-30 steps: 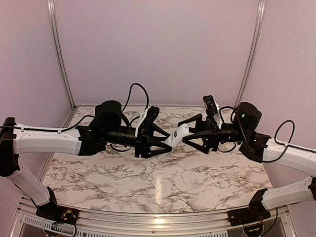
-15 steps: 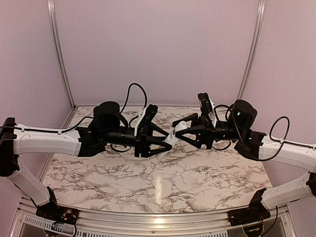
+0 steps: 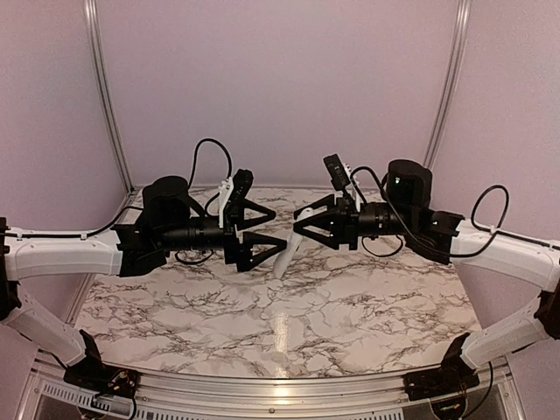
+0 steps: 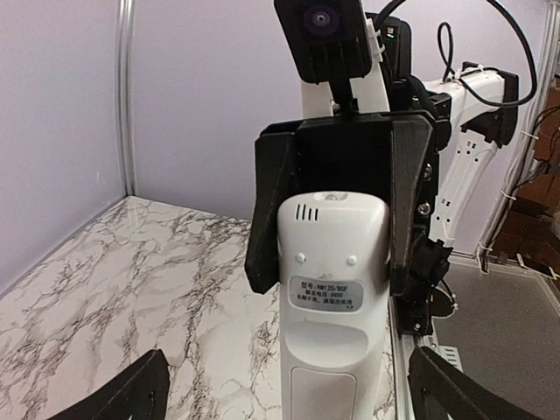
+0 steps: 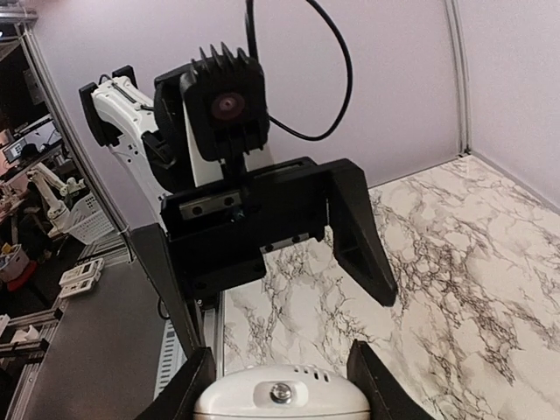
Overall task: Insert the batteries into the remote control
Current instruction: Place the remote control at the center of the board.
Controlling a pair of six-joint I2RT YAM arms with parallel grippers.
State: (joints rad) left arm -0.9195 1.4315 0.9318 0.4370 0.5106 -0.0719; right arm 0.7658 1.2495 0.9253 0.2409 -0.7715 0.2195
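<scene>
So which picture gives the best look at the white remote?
The left wrist view: the remote control is large, central, back showing, with label and vent slots, clamped in the right gripper. The top external view shows only a white sliver at centre; the right wrist view shows just its rounded end at the bottom edge.

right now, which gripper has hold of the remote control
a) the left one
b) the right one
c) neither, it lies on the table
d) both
b: the right gripper has its jaws clamped on one end of the white remote control, while the left gripper stands wide open, gripping nothing.
</scene>
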